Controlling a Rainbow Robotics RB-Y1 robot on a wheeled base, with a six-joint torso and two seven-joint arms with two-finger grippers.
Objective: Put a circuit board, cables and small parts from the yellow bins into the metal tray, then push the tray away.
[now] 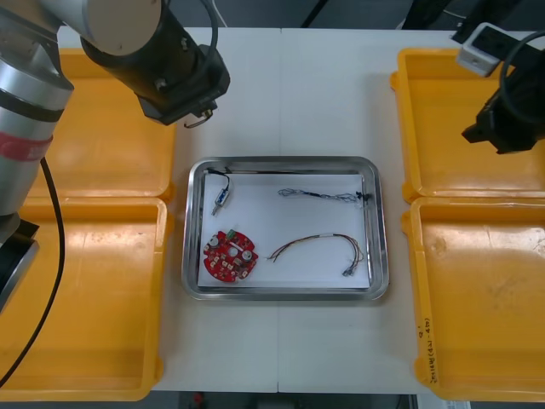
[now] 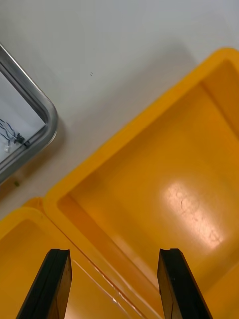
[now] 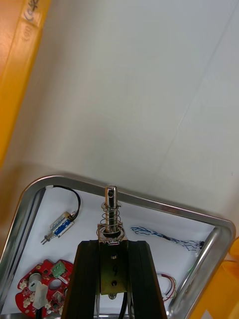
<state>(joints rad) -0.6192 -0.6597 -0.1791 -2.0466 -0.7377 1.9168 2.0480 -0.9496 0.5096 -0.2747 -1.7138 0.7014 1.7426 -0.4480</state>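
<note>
Light tbl (image 1: pixel 341 94), seam (image 1: pixel 279 102) down its mid, dark area (image 1: pixel 366 13) beyond far edge

We see bare surface (image 1: pixel 281 94) open at 12 and 6 o'clock of the metal tray (image 1: pixel 281 161); yellow bins (image 1: pixel 102 153) wall off 3 and 9. Inside, the white middle lies free. The red circuit board (image 1: pixel 228 256) blocks 7 o'clock, a small metal part (image 1: pixel 220 199) 10, the blue and white cable (image 1: pixel 319 195) 1, the red and yellow cable (image 1: pixel 324 237) 4. Our left tool (image 3: pixel 112 243), clamped on a sprung metal part (image 3: pixel 111 209), hangs at 11.
</note>
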